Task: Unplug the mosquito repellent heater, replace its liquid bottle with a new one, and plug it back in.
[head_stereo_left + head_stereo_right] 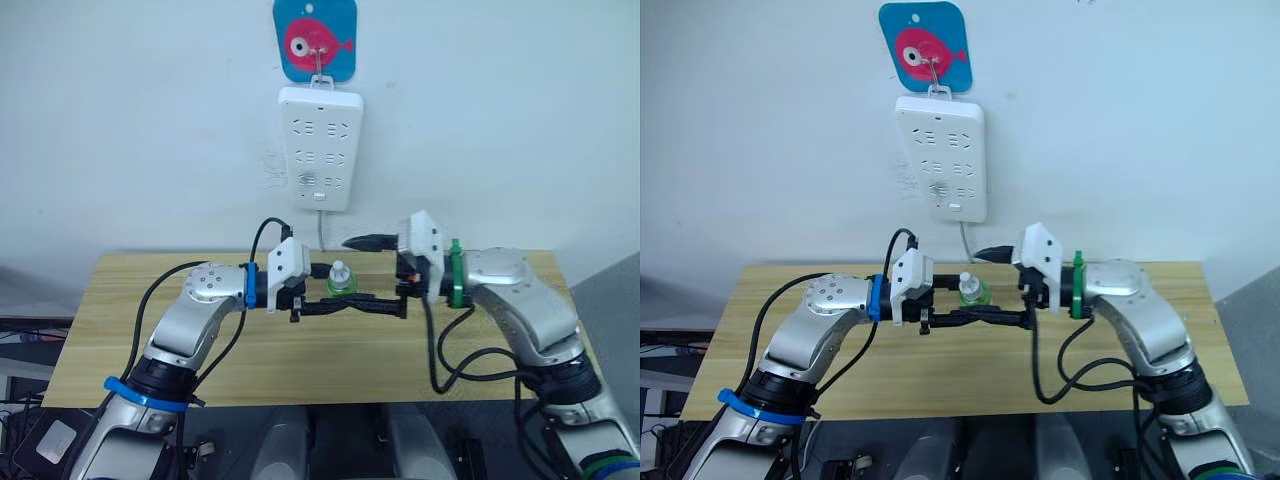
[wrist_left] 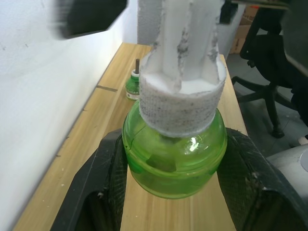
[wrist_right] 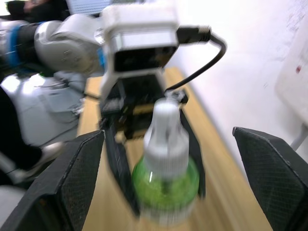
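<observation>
- Centre of the head views, above the wooden table [image 1: 150, 340]: the left gripper [image 1: 318, 297] is pinching a green liquid bottle [image 1: 340, 283] with a white cap, one black finger [image 2: 103, 178] pressing on each side of its body.
- Just right of the bottle: the right gripper [image 1: 392, 303] is facing it with fingers spread wide, touching nothing.
- Farther along the tabletop in the left wrist view: a second green bottle [image 2: 133, 86] is standing upright near the wall.
- Upper centre, on the wall: a white power strip [image 1: 320, 148] is hanging from a blue fish hook [image 1: 315, 40].
</observation>
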`<state>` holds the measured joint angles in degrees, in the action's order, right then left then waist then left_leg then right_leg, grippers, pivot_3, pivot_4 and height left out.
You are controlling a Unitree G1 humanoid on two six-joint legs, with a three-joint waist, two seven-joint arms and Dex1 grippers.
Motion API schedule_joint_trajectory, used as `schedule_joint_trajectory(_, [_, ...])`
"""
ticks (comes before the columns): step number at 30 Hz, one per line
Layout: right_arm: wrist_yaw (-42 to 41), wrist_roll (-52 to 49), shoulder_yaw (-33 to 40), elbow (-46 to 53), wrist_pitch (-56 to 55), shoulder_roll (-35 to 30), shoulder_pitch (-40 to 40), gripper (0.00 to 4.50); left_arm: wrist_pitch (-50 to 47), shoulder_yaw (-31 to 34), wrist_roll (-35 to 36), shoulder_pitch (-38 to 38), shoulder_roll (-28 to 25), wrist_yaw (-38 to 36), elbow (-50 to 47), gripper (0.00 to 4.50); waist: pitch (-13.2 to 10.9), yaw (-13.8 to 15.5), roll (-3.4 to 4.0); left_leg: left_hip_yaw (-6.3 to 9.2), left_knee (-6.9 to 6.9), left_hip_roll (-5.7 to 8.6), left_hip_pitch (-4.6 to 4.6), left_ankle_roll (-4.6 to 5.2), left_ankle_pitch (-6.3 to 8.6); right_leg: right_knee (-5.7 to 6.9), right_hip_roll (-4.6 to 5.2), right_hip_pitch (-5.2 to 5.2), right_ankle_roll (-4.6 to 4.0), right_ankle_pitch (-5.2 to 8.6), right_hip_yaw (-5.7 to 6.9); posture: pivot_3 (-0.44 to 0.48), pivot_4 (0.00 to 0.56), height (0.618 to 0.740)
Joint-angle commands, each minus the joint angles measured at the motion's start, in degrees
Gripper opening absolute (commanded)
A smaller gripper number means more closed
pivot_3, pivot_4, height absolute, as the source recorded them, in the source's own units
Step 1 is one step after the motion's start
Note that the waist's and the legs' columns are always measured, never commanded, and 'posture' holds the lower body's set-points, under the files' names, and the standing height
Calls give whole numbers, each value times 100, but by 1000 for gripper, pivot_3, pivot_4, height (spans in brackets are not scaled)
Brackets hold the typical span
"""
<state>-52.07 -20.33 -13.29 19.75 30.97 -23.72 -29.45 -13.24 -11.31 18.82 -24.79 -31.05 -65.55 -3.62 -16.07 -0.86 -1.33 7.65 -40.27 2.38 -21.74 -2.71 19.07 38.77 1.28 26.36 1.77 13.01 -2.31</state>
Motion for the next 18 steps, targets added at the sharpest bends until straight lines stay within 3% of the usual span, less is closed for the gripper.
schedule_joint_trajectory(1, [444, 138, -80, 71, 27, 233, -170, 4465, 90, 54, 26, -97, 47, 3, -87, 2242, 1, -6, -1, 1, 0, 1, -1, 0, 0, 0, 0, 1, 0, 0, 1, -10, 235, 740])
schedule_joint_trajectory(8, [573, 424, -109, -281, -266, 238, -254, 4465, 26, 37, 54, -108, 54, 8, -165, 2242, 2, -44, -1, 1, 0, 1, -3, 0, 0, -9, 0, 0, 0, 0, 2, -14, 233, 740])
schedule_joint_trajectory(18, [-483, -375, 716, -92, -167, -1084, -20, 4465, 35, 69, 82, 16, -4, 11, -242, 2242, 2, -67, -1, -2, 1, 2, -2, 1, 1, -13, 0, -6, 0, 0, 1, -12, 224, 740])
